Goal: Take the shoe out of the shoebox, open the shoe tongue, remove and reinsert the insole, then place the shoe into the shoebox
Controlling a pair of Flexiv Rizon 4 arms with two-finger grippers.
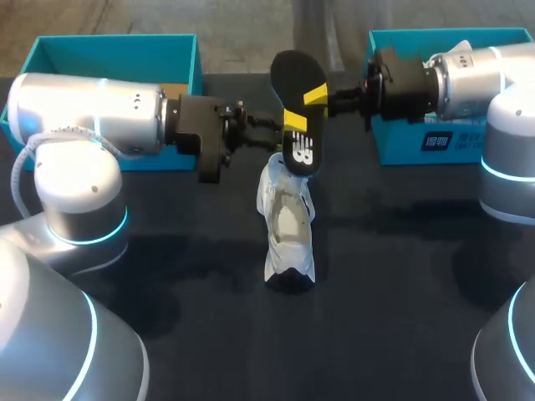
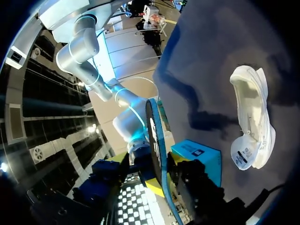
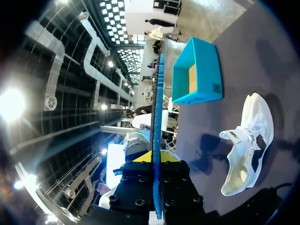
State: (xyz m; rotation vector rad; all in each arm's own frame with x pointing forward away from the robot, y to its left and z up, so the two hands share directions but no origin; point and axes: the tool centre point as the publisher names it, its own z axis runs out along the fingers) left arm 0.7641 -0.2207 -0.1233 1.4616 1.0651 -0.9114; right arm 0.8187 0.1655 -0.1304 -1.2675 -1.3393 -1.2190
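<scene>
Though apart, 2 shoeboxes [image 1: 117,38] [image 1: 399,144], 1 shoe [image 1: 288,227], 1 insole [image 1: 294,83]

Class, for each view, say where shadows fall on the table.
Head view: faint shadows pool on the table either side of the shoe. Left wrist view: a dark, arm-like shadow reaches toward the shoe. Right wrist view: shadows lie close beside the shoe.

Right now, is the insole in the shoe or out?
Out: the insole is held in the air, apart from the white shoe below.
</scene>
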